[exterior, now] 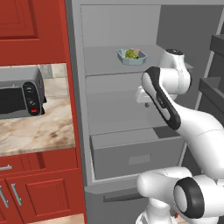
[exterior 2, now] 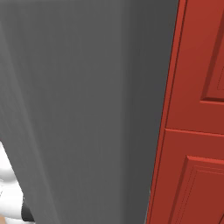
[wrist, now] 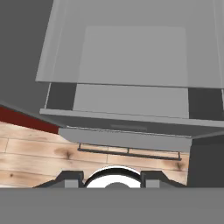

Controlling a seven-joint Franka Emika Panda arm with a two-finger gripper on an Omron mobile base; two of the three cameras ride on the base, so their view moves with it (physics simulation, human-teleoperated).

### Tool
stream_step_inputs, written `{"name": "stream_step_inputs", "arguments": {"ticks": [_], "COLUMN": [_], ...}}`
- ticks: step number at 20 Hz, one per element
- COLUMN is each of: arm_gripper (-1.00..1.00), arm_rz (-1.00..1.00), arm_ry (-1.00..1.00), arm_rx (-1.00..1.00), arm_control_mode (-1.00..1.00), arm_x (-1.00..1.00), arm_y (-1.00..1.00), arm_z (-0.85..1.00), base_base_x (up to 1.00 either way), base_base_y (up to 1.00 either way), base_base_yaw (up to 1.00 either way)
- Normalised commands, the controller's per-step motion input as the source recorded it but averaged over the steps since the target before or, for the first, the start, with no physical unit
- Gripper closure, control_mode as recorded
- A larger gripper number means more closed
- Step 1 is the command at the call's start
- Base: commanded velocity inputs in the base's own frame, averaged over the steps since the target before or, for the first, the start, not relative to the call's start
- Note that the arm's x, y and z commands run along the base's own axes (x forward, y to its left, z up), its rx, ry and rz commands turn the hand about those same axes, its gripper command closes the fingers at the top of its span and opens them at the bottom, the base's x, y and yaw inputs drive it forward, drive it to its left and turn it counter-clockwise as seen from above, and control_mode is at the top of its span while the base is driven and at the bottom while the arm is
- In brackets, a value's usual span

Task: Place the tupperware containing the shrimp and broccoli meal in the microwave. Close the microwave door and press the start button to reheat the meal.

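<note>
While the tupperware (exterior: pixel 131 57) sat on an upper shelf (exterior: pixel 105 61) of the open fridge (exterior: pixel 81 109), with the shrimp and broccoli meal (exterior: pixel 132 54) heaped inside it, the arm (exterior: pixel 168 105) was folded in front of the lower shelves and its hand pointed downward. In the hand view the camera looked past the fridge drawer (wrist: pixel 131 103) to the wooden floor (wrist: pixel 39 153), so the container lay above and behind the line of the fingers (wrist: pixel 69 179). Those tips showed well apart at the bottom of that view, with nothing between them.

The main risk, as I judged it, was the reach upward: the elbow stood close to the shelf edges, and a hasty swing could have clipped a shelf or knocked the tupperware sideways. A shallow, flared rim would also have offered a poor hold, so a tilted grasp could have spilled the food. A small toaster oven (exterior: pixel 19 97) stood on the counter (exterior: pixel 39 131) to the left; mistaking it for the microwave would have misdirected the task.
</note>
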Motion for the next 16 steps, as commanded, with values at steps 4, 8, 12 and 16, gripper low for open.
{"name": "stream_step_inputs", "arguments": {"ticks": [4, 8, 12, 16], "arm_gripper": [-1.0, -1.0, -1.0, -1.0], "arm_rz": [-0.01, 0.0, -0.07, -0.12], "arm_ry": [0.0, 0.0, -0.17, -0.39], "arm_rx": [0.0, 0.0, 0.0, 0.0], "arm_control_mode": [-1.0, -1.0, -1.0, -1.0], "arm_x": [0.0, 0.02, 0.0, 0.0], "arm_y": [0.02, 0.0, 0.01, 0.09], "arm_z": [0.0, 0.0, 0.24, 0.6], "base_base_x": [0.0, 0.0, 0.0, 0.0], "base_base_y": [0.0, 0.0, 0.0, 0.0], "base_base_yaw": [0.0, 0.0, 0.0, 0.0]}}
